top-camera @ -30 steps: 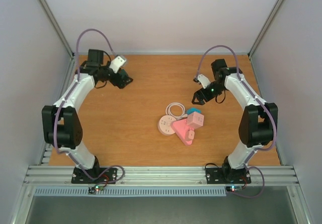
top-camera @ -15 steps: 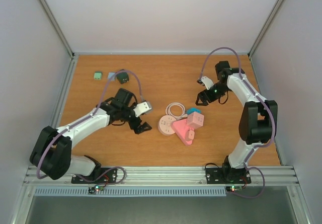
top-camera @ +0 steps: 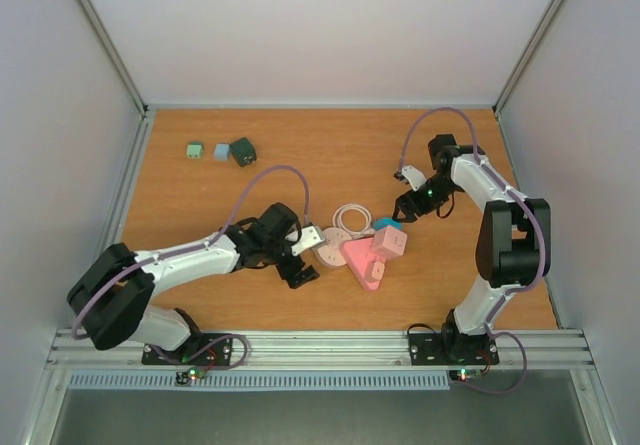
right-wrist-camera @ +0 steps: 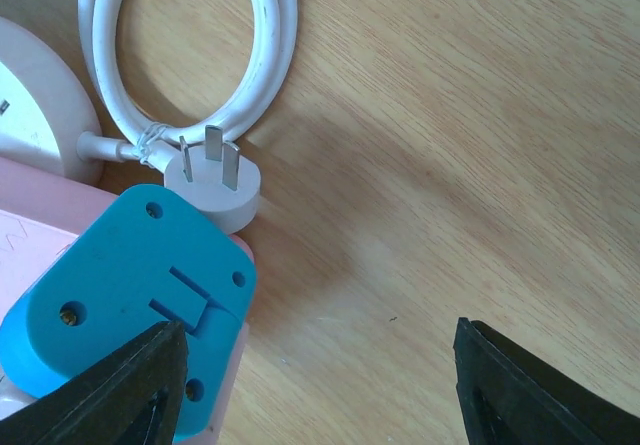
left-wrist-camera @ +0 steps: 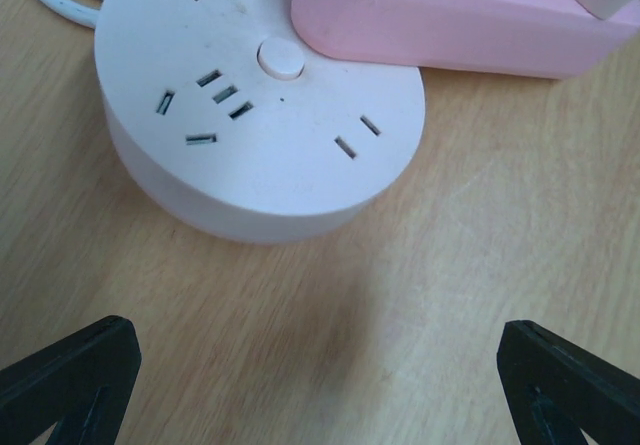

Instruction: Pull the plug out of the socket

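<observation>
A round pale socket disc [top-camera: 328,248] lies mid-table, touching a pink wedge-shaped socket block [top-camera: 360,262]. A pink cube plug [top-camera: 388,243] sits on that block, with a blue plug [top-camera: 385,222] against its far side. A coiled white cable [top-camera: 350,215] ends in a white pronged plug [right-wrist-camera: 212,180] lying loose. My left gripper [top-camera: 303,262] is open and empty just short of the disc [left-wrist-camera: 260,115], its fingertips [left-wrist-camera: 70,375] wide apart. My right gripper [top-camera: 405,208] is open and empty above bare wood beside the blue plug [right-wrist-camera: 130,305].
A green block [top-camera: 194,150], a light blue block [top-camera: 221,151] and a dark green cube [top-camera: 242,151] stand at the back left. Metal frame posts and pale walls close the table on three sides.
My left arm has swung from the back left to the table's middle, up to the round disc. My right gripper has moved a little nearer the blue plug. The plugs have not moved.
</observation>
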